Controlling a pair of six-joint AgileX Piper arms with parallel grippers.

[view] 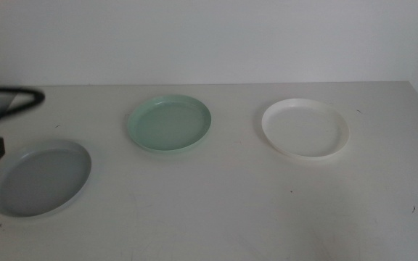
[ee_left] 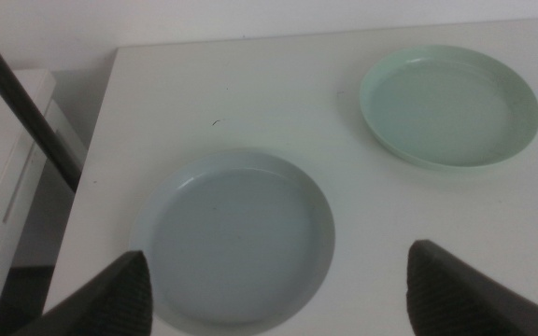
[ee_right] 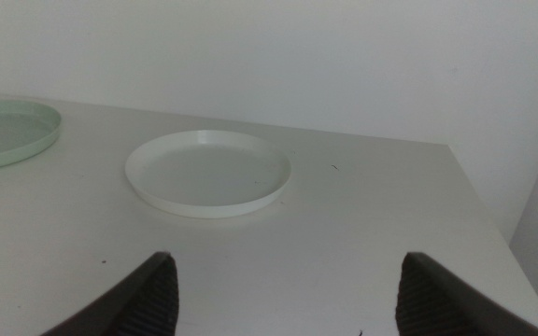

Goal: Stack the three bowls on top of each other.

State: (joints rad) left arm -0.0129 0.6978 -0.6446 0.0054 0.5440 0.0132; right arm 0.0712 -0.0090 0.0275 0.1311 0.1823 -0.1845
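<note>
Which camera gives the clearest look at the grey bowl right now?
The left wrist view: the grey bowl lies whole and close, just ahead of the open left gripper. The middle view shows it smaller, by the table's left edge. The right wrist view misses it.

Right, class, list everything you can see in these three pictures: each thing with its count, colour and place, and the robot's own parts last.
Grey bowl: one, grey, near left part of the table, apart from the others.
Green bowl: one, pale mint green, middle of the table, farther back.
White bowl: one, white, right part of the table, level with the green one.
Table: one, white, under all three bowls.
Wall: one, white, behind the table.
Left claw: one, dark, jaws open, above the grey bowl's near edge, holding nothing.
Right claw: one, dark, jaws open, over bare table short of the white bowl, holding nothing.
</note>
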